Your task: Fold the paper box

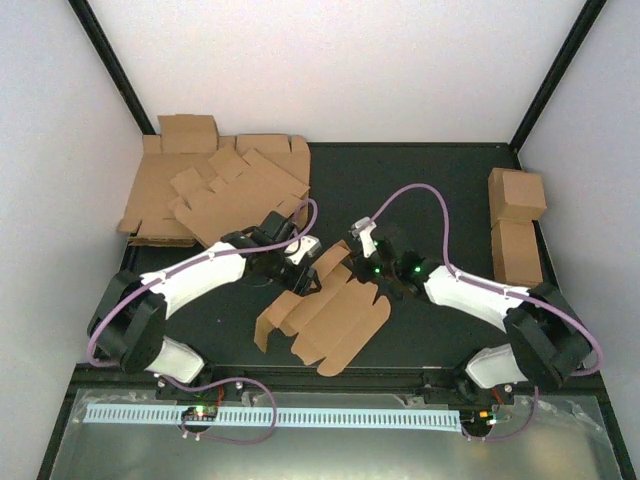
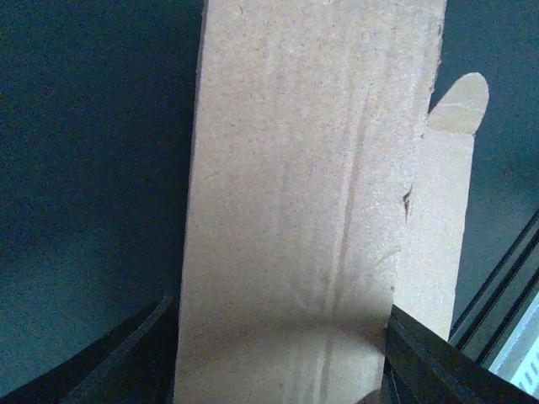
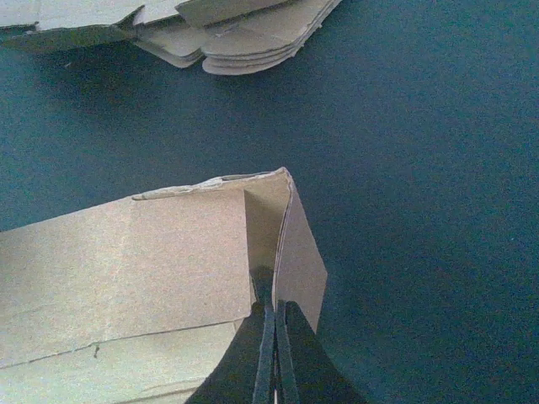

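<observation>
The paper box [image 1: 330, 315] is a brown cardboard blank lying partly folded on the dark table between the two arms. At its upper left end, my left gripper [image 1: 300, 272] reaches in. In the left wrist view one long panel [image 2: 312, 185] fills the whole gap between the wide-set fingers [image 2: 421, 358], its two edges touching them. My right gripper [image 1: 366, 262] is at the box's far corner. In the right wrist view its tips [image 3: 274, 316] are pinched together on a raised end flap [image 3: 299, 252], which stands upright beside a side wall [image 3: 126, 261].
A stack of flat brown blanks [image 1: 215, 190] lies at the back left and also shows at the top of the right wrist view [image 3: 236, 34]. Two finished cartons [image 1: 517, 225] stand at the right edge. White walls close the sides and back; a metal rail [image 2: 505, 286] runs along the near edge.
</observation>
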